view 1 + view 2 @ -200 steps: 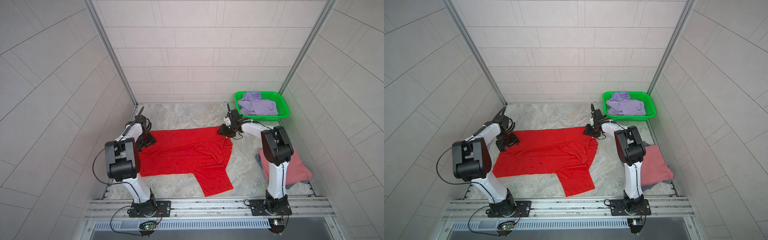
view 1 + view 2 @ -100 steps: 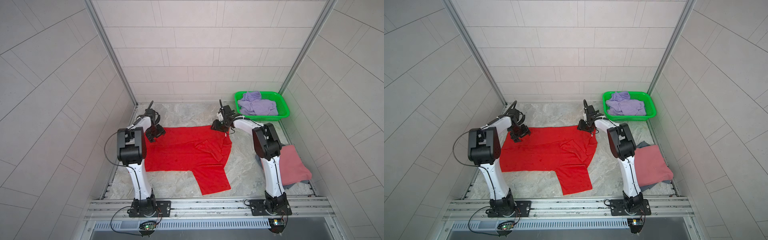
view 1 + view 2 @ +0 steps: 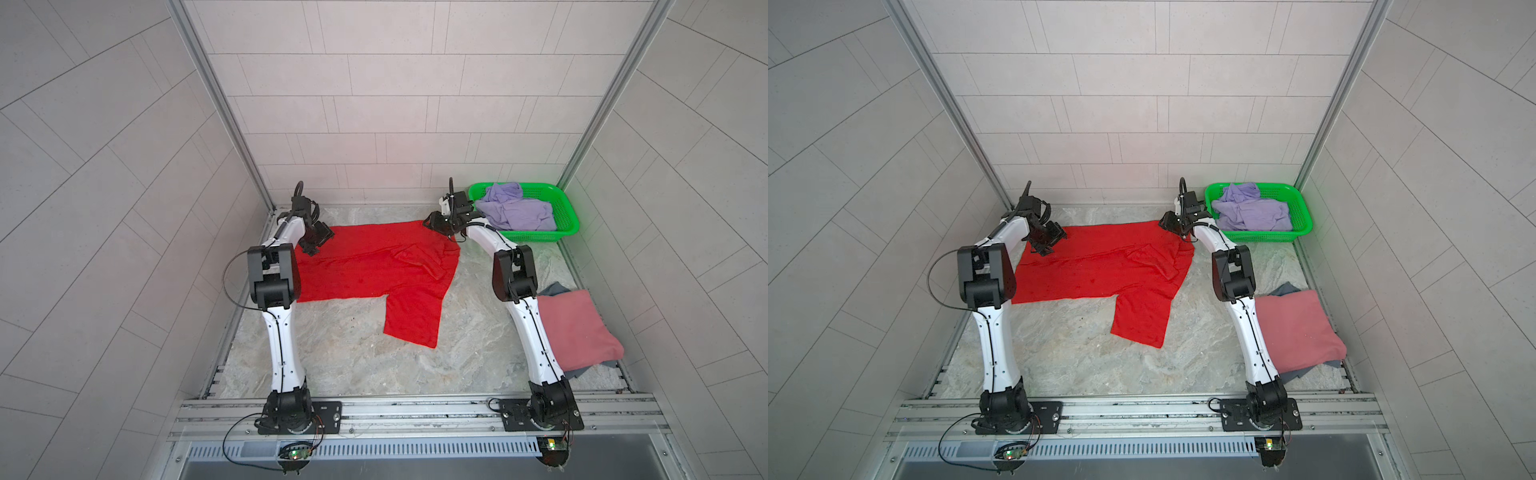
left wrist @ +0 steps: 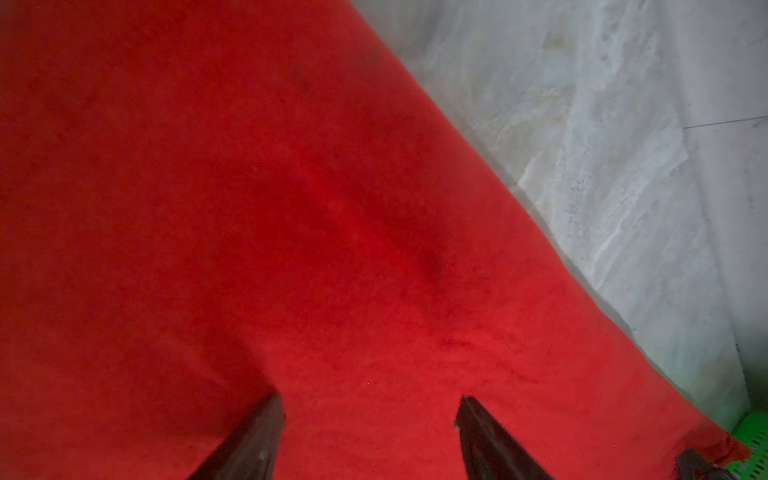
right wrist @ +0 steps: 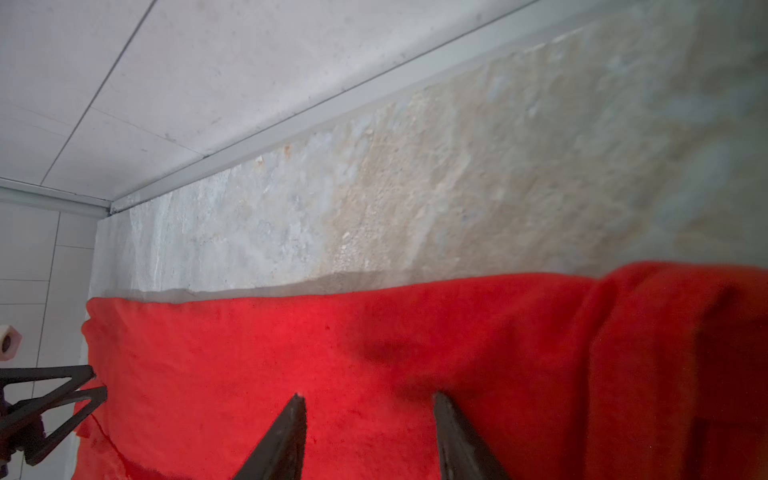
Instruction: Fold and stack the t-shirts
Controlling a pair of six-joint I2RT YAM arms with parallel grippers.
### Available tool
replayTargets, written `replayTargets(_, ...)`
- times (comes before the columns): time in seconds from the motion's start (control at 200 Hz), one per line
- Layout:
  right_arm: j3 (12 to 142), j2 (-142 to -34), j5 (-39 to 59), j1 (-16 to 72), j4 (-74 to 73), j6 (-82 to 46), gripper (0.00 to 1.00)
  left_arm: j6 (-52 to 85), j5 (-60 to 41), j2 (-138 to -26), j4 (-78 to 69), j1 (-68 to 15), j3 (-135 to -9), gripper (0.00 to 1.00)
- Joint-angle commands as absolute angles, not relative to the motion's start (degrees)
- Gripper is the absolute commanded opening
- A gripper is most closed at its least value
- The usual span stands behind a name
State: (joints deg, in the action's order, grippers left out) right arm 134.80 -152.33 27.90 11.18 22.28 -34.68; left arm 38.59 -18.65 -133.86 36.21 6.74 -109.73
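The red t-shirt (image 3: 365, 266) (image 3: 1096, 266) lies spread on the marble table, one sleeve (image 3: 415, 316) reaching toward the front. My left gripper (image 3: 318, 241) (image 3: 1048, 241) (image 4: 370, 401) is at its far left corner, jaws apart, tips down on the flat cloth. At the far right corner sits my right gripper (image 3: 432, 220) (image 3: 1167, 222) (image 5: 367, 397), also open over the red cloth (image 5: 291, 353). A dusty pink t-shirt (image 3: 577, 328) lies folded at the right on a grey-blue one (image 3: 555, 289). A lavender t-shirt (image 3: 515, 212) is bunched in the basket.
The green mesh basket (image 3: 569, 220) stands in the back right corner, close to my right gripper. The back wall runs just beyond the red shirt's far edge (image 5: 332, 286). Bare marble (image 3: 353, 353) lies in front of the shirt.
Both grippers have moved toward the back wall, and the red shirt has slid back with them. Neither gripper's jaws have changed.
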Motion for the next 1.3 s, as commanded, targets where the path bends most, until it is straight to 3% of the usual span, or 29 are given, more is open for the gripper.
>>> replayTargets(0.0,135.02,-148.71,28.62,10.93,26.83,-32.33,0.51,39.16,-21.02,-129.47,34.54,8.0,-109.89,0.73)
replayTargets(0.13,127.44,-139.05,27.59,12.35,31.28,-28.96,0.52,38.18,-20.52,-122.8,35.17,11.41,-105.4,0.74)
replayTargets(0.405,90.18,-114.16,25.42,18.44,30.22,-34.69,0.53,32.56,-16.76,-111.25,40.13,18.43,-87.32,0.71)
replayTargets(0.59,70.06,-101.98,26.22,23.75,27.99,-37.69,0.61,28.92,-16.4,-107.4,40.65,23.94,-77.92,0.69)
replayTargets(0.746,60.84,-97.13,27.79,27.11,27.65,-38.89,0.64,28.99,-16.85,-105.97,38.4,27.94,-72.24,0.68)
replayTargets(1.021,47.76,-93.61,32.04,28.78,21.93,-42.17,0.64,31.97,-15.87,-106.26,34.02,28.06,-66.49,0.65)
replayTargets(1.291,46.46,-96.64,34.21,32.16,20.32,-43.51,0.61,33.87,-16.46,-105.42,33.14,27.19,-63.19,0.58)
